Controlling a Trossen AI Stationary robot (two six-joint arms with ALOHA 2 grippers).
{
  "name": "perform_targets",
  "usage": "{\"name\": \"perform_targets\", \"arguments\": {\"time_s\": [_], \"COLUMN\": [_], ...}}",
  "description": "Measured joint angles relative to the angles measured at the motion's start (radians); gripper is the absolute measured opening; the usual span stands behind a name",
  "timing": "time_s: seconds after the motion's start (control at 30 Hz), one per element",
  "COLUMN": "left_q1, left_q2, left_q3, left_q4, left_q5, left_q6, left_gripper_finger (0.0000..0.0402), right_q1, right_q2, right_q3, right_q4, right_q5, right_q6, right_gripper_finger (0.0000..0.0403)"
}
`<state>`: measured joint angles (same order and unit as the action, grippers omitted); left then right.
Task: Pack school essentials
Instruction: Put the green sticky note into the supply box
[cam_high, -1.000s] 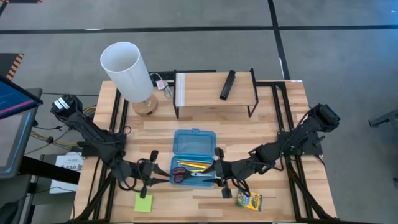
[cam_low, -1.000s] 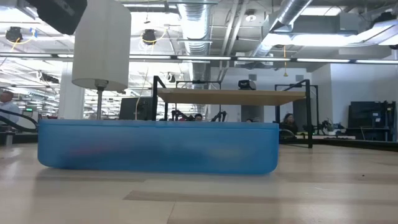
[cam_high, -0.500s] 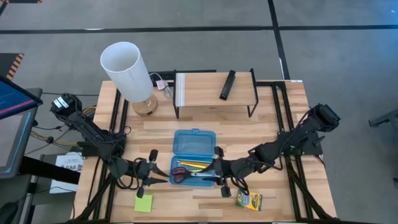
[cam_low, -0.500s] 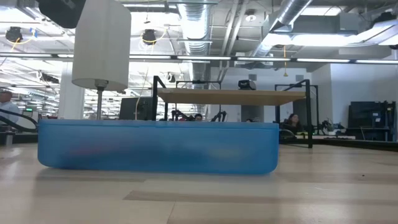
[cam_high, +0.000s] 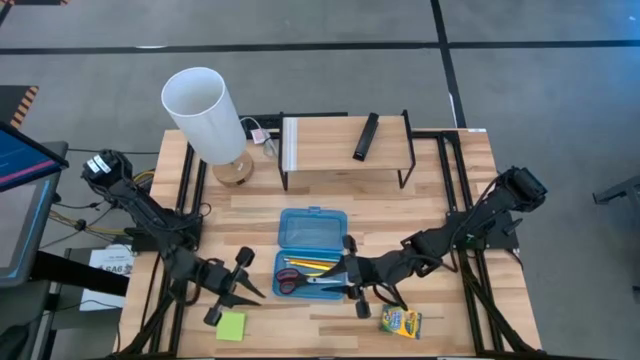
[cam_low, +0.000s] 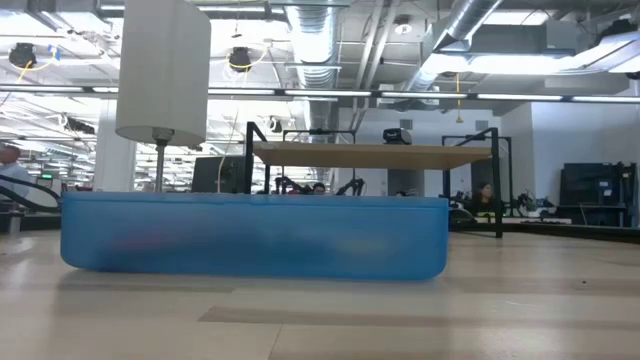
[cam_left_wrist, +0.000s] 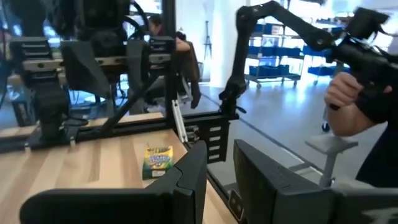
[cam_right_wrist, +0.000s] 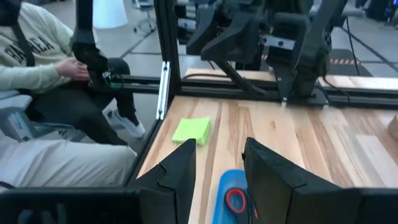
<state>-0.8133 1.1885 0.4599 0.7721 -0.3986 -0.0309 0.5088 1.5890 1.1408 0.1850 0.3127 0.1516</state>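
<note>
Since the earlier frames the left gripper (cam_high: 243, 290) is swinging off the blue case's left edge and now angling toward the front of the table, fingers slightly parted and holding nothing; the right arm is sitting as it was.

High view, left to right: the lime-green sticky-note pad (cam_high: 231, 326) is lying on the table (cam_high: 440, 195) just in front of the left gripper, apart from it. The translucent blue hinged case (cam_high: 311, 253) is sitting open at table centre, with the red-handled scissors (cam_high: 292, 281) and the yellow and orange pencils (cam_high: 306, 264) lying inside its front half. The right gripper (cam_high: 349, 277) is hovering at the case's right front corner, fingers parted, nothing between them. The crayon box (cam_high: 401, 322) is lying near the front edge, right of the case and clear of it.

At the back, a white lamp (cam_high: 205, 115) is standing left of a wooden riser shelf (cam_high: 345, 140) carrying a black remote (cam_high: 366, 136).

Right wrist view: a seated person's sleeve (cam_right_wrist: 37, 59) is showing beyond the table.
</note>
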Motion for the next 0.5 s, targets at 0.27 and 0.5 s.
{"name": "perform_targets", "arguments": {"time_s": [0.27,0.5], "left_q1": [-0.020,-0.004], "left_q2": [-0.005,-0.040], "left_q3": [0.000,0.000], "left_q4": [0.014,-0.008], "left_q5": [-0.007,-0.058], "left_q6": [0.031,0.066], "left_gripper_finger": [0.0067,0.0067], "right_q1": [-0.037,-0.093], "right_q2": [0.000,0.000], "right_q3": [0.000,0.000], "right_q4": [0.119,0.154], "right_q5": [-0.048,-0.083], "right_q6": [-0.026,-0.033], "right_gripper_finger": [0.0154,0.0154]}}
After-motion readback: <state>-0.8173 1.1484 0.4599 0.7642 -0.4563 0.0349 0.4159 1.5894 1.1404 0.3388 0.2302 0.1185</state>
